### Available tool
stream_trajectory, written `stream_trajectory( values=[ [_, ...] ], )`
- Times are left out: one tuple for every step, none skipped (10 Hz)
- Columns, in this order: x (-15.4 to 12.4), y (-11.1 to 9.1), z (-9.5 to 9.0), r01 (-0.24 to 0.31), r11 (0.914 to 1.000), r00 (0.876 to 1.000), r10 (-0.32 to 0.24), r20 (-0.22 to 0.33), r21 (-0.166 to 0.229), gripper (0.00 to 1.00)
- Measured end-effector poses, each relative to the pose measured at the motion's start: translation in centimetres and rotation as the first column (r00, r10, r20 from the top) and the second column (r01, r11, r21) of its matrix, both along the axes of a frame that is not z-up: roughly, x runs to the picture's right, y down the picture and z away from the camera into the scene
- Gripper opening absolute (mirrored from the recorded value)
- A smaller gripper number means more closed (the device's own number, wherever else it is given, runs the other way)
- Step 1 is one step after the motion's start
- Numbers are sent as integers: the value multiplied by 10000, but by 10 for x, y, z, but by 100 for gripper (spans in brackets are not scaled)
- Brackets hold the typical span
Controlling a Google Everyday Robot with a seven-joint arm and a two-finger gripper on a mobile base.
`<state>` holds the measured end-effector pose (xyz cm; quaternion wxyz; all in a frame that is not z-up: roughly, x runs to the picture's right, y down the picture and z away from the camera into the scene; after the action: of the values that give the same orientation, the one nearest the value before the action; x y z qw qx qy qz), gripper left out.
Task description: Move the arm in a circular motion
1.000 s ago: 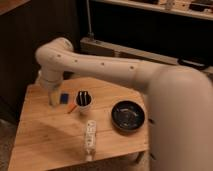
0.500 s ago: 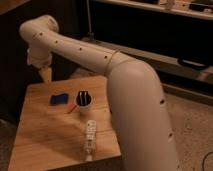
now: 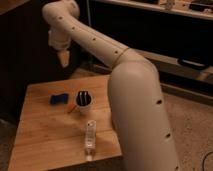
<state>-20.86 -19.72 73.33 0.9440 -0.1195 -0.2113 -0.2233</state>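
Note:
The arm (image 3: 135, 95) is thick, cream-white and jointed, with small dark dots along it. It rises from the lower right, bends at the top left and hangs down to a tapered yellowish tip. That tip is the gripper (image 3: 63, 60). It hangs in the air above the far left edge of the wooden table (image 3: 40, 135) and touches nothing. The arm's thick lower segment covers the right side of the table.
On the table lie a blue block (image 3: 58, 99), a white cup with dark contents (image 3: 83, 101), a small orange stick (image 3: 72, 107) and a clear bottle on its side (image 3: 89, 139). Dark shelving (image 3: 165, 35) stands behind. The speckled floor (image 3: 195, 120) is at the right.
The gripper tip has risen from just above the table's far left corner and moved up and to the right. The thick segment has swung left, now hiding the black bowl.

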Motion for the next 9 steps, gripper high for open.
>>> stream_trajectory(
  values=[
    [25, -7, 4, -375, 9993, 9990, 375, -257, 24, 80],
    [56, -12, 7, -815, 9967, 9949, 817, -584, 54, 80],
    [93, -12, 9, -1363, 9906, 9860, 1363, -963, 67, 80],
    [118, -9, 8, -1756, 9844, 9769, 1750, -1224, 61, 80],
    [141, -4, 7, -2112, 9774, 9667, 2098, -1466, 61, 80],
    [173, 4, 4, -2613, 9652, 9497, 2585, -1768, 79, 80],
    [193, 11, 3, -2912, 9566, 9373, 2876, -1970, 108, 80],
    [212, 18, 0, -3199, 9473, 9244, 3154, -2145, 142, 80],
    [235, 29, -4, -3549, 9347, 9073, 3490, -2345, 177, 80]
  ],
)
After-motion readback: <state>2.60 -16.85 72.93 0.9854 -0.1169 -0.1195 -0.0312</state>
